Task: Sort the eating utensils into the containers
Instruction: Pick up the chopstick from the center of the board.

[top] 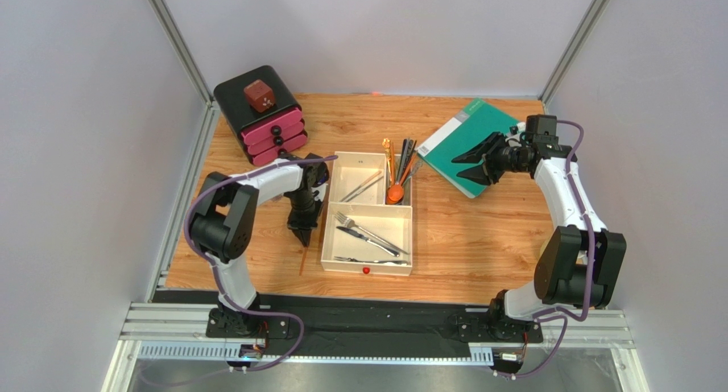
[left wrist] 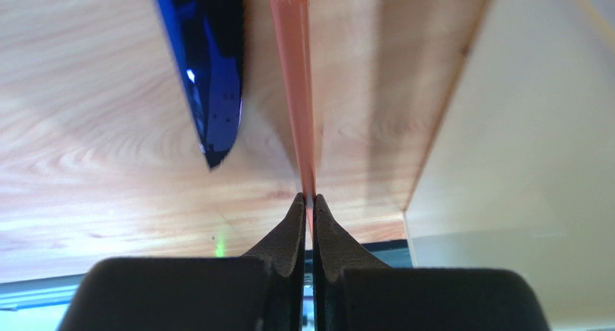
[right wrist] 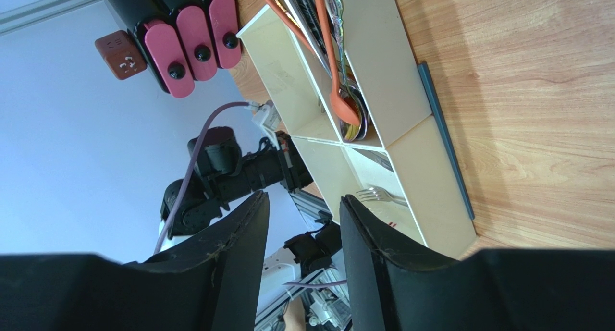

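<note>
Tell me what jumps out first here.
The cream tray in the middle, with silver cutlery in its near compartment and a bright orange spoon in the far right one. Just left of it, the left hand is shut on a slim orange stick, a blue-purple utensil beside it. Far left, a black box with pink drawers; at right, the open right hand over a green book.

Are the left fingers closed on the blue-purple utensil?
No, the left fingers pinch the slim orange stick; the blue-purple utensil lies apart.
</note>
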Action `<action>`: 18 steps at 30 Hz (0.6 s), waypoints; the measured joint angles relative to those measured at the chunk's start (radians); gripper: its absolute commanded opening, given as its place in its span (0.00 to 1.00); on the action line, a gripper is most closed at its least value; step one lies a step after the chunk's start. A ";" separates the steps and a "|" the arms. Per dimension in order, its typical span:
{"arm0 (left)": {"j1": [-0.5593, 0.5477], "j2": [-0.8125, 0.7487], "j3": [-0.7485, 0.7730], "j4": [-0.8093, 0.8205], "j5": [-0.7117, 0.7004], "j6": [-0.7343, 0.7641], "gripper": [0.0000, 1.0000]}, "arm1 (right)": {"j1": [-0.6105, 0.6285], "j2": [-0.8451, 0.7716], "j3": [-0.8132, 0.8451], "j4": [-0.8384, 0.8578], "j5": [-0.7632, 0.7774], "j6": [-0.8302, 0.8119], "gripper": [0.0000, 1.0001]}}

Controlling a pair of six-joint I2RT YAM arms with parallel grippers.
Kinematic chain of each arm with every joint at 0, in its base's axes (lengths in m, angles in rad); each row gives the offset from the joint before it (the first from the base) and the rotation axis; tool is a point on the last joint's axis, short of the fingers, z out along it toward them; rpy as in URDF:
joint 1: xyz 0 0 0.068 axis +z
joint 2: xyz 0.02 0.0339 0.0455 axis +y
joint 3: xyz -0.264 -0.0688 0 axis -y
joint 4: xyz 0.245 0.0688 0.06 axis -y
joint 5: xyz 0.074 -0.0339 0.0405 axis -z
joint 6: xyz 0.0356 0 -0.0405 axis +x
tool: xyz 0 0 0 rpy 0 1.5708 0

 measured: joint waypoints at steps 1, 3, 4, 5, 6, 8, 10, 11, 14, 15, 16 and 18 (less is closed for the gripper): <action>0.000 -0.019 -0.003 0.002 -0.002 -0.005 0.00 | 0.000 0.000 -0.001 0.001 0.000 0.001 0.46; 0.000 -0.068 -0.003 0.002 -0.003 -0.016 0.00 | 0.000 0.000 -0.006 0.003 0.000 0.002 0.45; 0.000 -0.090 -0.003 0.003 -0.003 -0.019 0.00 | 0.000 0.000 -0.008 0.003 0.000 0.002 0.45; 0.000 -0.120 -0.003 0.002 -0.004 -0.025 0.00 | 0.000 0.000 -0.011 0.006 0.000 0.004 0.45; 0.000 -0.137 -0.003 0.001 -0.006 -0.027 0.00 | 0.000 0.000 -0.014 0.006 0.000 0.005 0.45; 0.000 -0.165 0.001 -0.007 -0.013 -0.030 0.00 | 0.000 0.000 -0.020 0.006 0.000 0.006 0.45; 0.000 -0.179 0.019 -0.027 -0.029 -0.030 0.00 | 0.000 0.000 -0.022 0.006 0.000 0.006 0.45; 0.000 -0.181 0.031 -0.037 -0.038 -0.029 0.00 | 0.000 0.000 -0.022 0.007 0.000 0.007 0.45; 0.000 -0.187 0.064 -0.066 -0.068 -0.028 0.00 | 0.000 0.000 -0.026 0.011 0.000 0.008 0.45; 0.000 -0.192 0.077 -0.075 -0.077 -0.027 0.00 | 0.000 0.000 -0.031 0.014 0.000 0.008 0.45; 0.000 -0.195 0.092 -0.086 -0.082 -0.026 0.00 | 0.000 0.000 -0.038 0.017 0.000 0.008 0.45; 0.000 -0.199 0.137 -0.113 -0.094 -0.020 0.00 | 0.000 0.000 -0.053 0.020 0.000 0.009 0.45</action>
